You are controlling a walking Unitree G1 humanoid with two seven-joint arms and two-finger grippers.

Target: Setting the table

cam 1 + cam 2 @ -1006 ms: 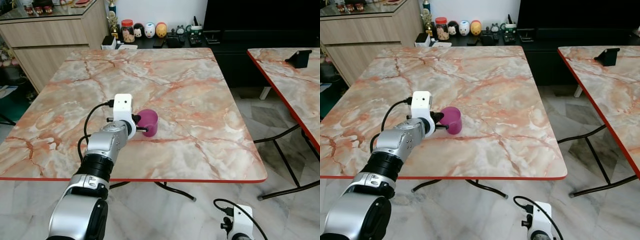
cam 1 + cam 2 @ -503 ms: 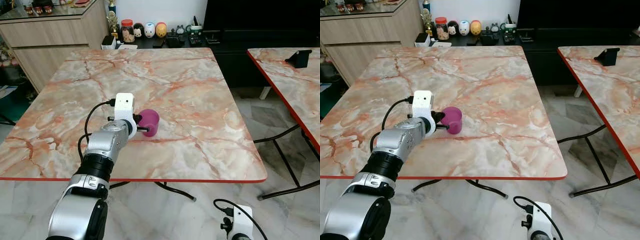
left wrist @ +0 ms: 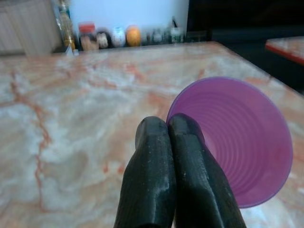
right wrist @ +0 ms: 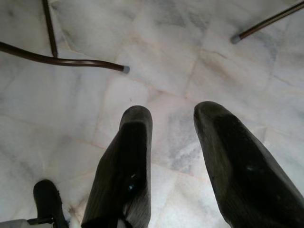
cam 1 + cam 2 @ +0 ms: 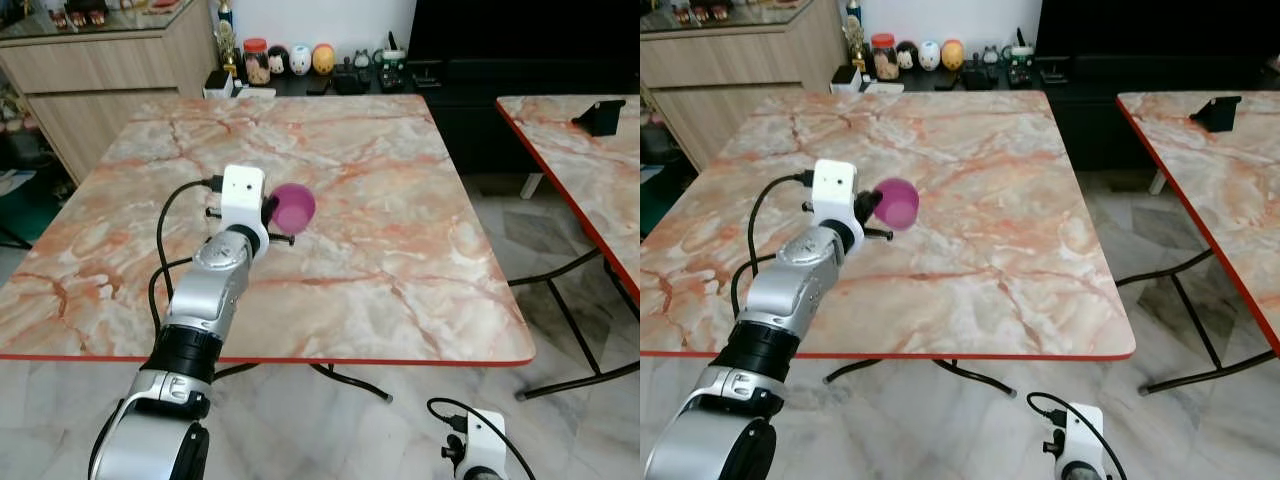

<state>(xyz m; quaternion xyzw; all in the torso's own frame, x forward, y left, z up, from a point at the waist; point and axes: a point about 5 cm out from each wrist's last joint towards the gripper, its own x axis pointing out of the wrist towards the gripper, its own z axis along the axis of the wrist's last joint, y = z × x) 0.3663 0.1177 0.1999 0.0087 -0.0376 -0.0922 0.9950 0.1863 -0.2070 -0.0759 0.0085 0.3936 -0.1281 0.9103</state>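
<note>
1. Left of centre in the head views: the left gripper (image 5: 272, 222) is out over the marble table (image 5: 400, 200), holding a purple cup (image 5: 293, 206).
2. Grip: the wrist view shows the two black fingers (image 3: 156, 175) pressed together, pinching the cup's rim, one finger inside the wall and one outside.
3. Cup position: it looks lifted clear of the tabletop, tipped well over, its mouth facing back toward the wrist and upward. I cannot tell for certain that no part touches the marble.
4. Key relation: the cup sits just past the fingertips, toward the centre of the frame and the far side of the table. Its long axis runs roughly along the fingers rather than upright.
5. Judgement: to set it down standing, the wrist would need to roll until the base points down. A rim pinch is a thin hold, so the light cup could swing or slip.
6. Nearer arm: the left, plainly. The right gripper (image 4: 173, 156) hangs idle at the lower right of the frame, fingers spread apart over the pale tiled floor (image 4: 156, 61).
7. Upper right: a second table (image 5: 585, 170) carries a small dark stand (image 5: 600, 115).
</note>
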